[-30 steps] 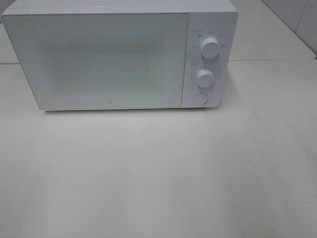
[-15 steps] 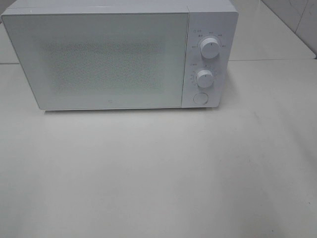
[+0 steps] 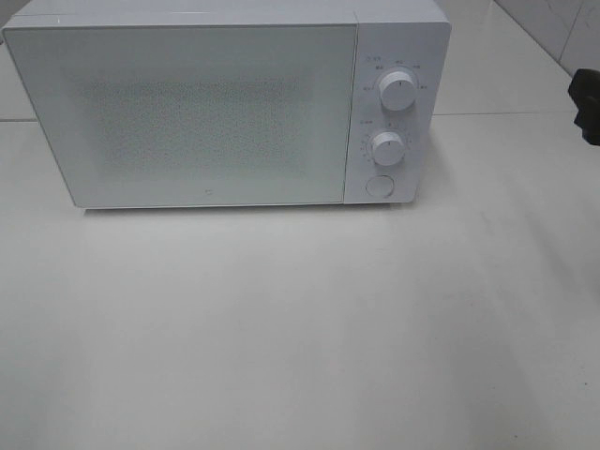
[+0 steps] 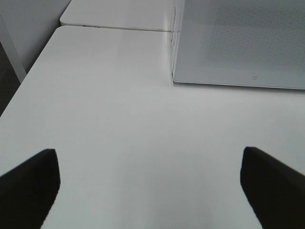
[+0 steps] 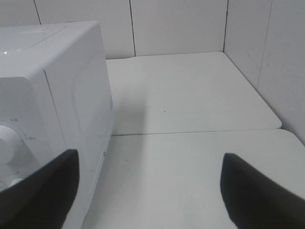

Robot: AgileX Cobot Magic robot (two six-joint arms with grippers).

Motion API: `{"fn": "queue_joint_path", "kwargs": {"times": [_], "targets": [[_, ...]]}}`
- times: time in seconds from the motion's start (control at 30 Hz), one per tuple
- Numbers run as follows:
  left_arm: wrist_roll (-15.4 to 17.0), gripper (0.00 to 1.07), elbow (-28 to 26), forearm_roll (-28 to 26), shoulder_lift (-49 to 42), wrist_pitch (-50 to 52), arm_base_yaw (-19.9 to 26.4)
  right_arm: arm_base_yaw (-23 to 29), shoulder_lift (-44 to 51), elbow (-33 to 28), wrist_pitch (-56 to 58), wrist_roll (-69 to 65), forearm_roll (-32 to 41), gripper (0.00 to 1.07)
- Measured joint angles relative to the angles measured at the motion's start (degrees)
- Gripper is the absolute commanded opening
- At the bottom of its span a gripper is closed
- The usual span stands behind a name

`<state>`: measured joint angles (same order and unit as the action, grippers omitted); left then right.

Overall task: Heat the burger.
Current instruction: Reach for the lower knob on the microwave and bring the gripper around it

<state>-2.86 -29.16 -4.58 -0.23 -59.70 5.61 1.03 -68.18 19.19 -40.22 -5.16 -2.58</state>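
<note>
White table [image 3: 300, 328] fills most of the high view, and it is smooth and plain. A thin line [image 3: 506, 113] runs across it near the back. Behind the table stands a wall [image 5: 176, 26] of big pale tiles.

A white microwave [image 3: 225, 103] sits at the back of the table. It is the biggest thing here. Its wide door [image 3: 187, 112] is shut. The door has a cloudy, dotted window, so you cannot see inside. To the right of the door is a narrow panel [image 3: 395, 56]. On the panel are a top knob [image 3: 397, 94], a lower knob [image 3: 387, 147] and a round button [image 3: 379, 186] at the bottom.

The burger does not show in any view, and I cannot tell if it is behind the shut door.

The left gripper [image 4: 150, 188] hangs over the bare table in front of the door's left corner. Its two dark fingers [image 4: 28, 188] are far apart, with nothing between them. The right gripper [image 5: 150, 191] is off to the right of the microwave, well away from the knobs. Its fingers [image 5: 262, 191] are far apart too, and they hold nothing.

A small dark bit of the robot [image 3: 587, 101] pokes in at the right edge of the high view, well apart from the microwave.
</note>
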Motion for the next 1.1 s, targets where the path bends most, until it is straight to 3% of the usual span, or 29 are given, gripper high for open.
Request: {"fn": "queue_joint_path", "kwargs": {"times": [0.23, 0.33, 0.37, 0.57, 0.7, 0.9, 1.1], "targets": [[0.0, 0.98, 0.0, 0.0, 0.0, 0.0, 0.0, 2.6, -7.8, -1.8, -9.7, 6.0, 5.2, 0.76], [0.0, 0.98, 0.0, 0.0, 0.0, 0.0, 0.0, 6.8, -10.9, -3.6, -16.3, 10.3, 11.0, 0.76], [0.0, 0.98, 0.0, 0.0, 0.0, 0.0, 0.0, 10.4, -12.9, -4.5, -19.9, 12.4, 15.0, 0.76], [0.0, 0.98, 0.0, 0.0, 0.0, 0.0, 0.0, 19.7, -17.1, -5.0, -27.0, 15.6, 23.8, 0.76], [0.0, 0.98, 0.0, 0.0, 0.0, 0.0, 0.0, 24.3, -19.1, -5.0, -28.4, 16.2, 28.2, 0.76], [0.0, 0.98, 0.0, 0.0, 0.0, 0.0, 0.0, 34.4, -23.0, -4.9, -28.5, 17.1, 43.3, 0.76], [0.0, 0.98, 0.0, 0.0, 0.0, 0.0, 0.0, 40.4, -25.6, -2.9, -28.6, 18.4, 47.8, 0.76]]}}
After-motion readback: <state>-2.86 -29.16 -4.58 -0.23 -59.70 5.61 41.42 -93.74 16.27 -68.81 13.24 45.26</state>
